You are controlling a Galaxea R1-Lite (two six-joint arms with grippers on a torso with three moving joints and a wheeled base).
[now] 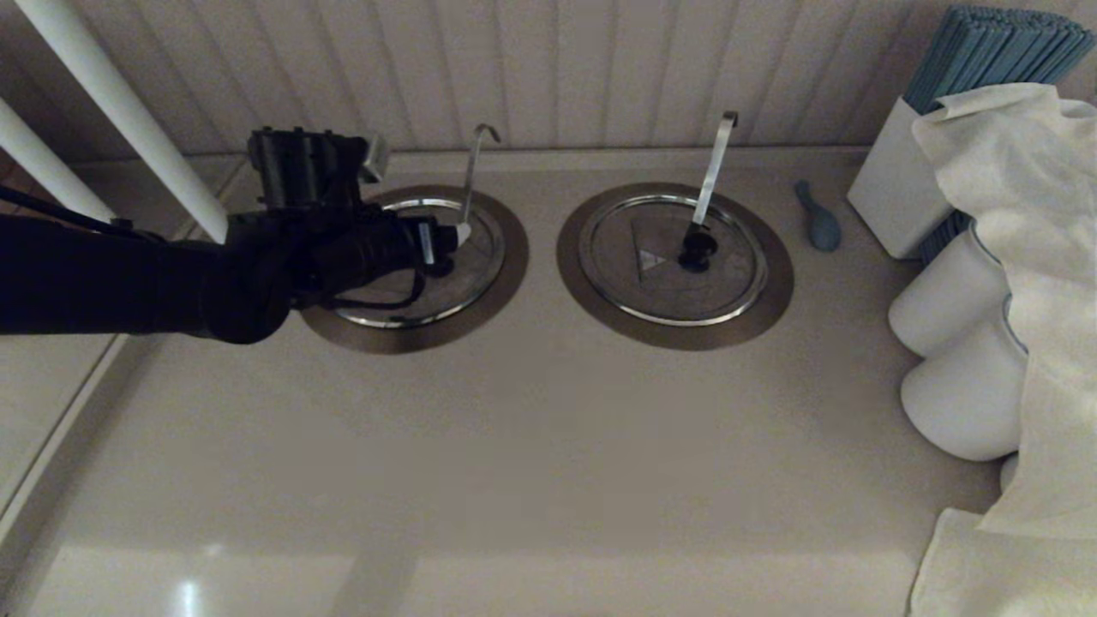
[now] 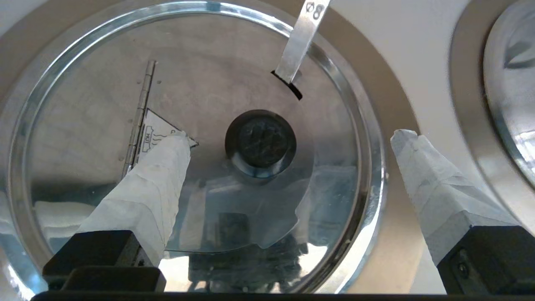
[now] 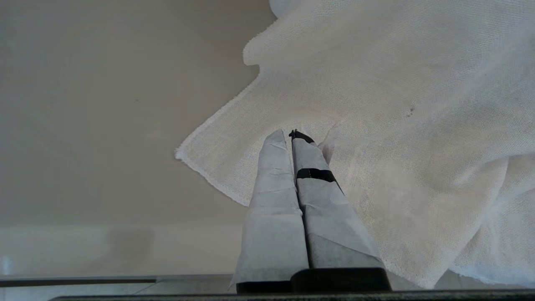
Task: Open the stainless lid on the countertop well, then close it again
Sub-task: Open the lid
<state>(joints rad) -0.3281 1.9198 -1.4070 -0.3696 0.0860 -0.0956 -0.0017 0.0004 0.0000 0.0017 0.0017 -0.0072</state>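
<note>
The stainless lid (image 1: 484,257) lies flat and closed over the left countertop well, ringed by its brushed-steel flange (image 1: 507,287). A thin hook-tipped rod (image 1: 471,171) pokes up through a slot near the lid's far edge. In the left wrist view the lid (image 2: 234,75) shows its black knob (image 2: 261,143), hinge (image 2: 140,108), triangle mark (image 2: 155,133) and the rod (image 2: 303,37). My left gripper (image 1: 441,244) hovers over the lid, open, its taped fingers (image 2: 159,188) straddling the knob without touching it. My right gripper (image 3: 290,134) is shut and empty, above a white cloth (image 3: 397,104).
A twin lid (image 1: 634,283) with a broad flat strip handle (image 1: 716,163) sits to the right. Beyond it lie a small blue-grey utensil (image 1: 818,218), a white box of blue sticks (image 1: 896,193), white canisters (image 1: 943,308) and a draped cloth (image 1: 1028,257).
</note>
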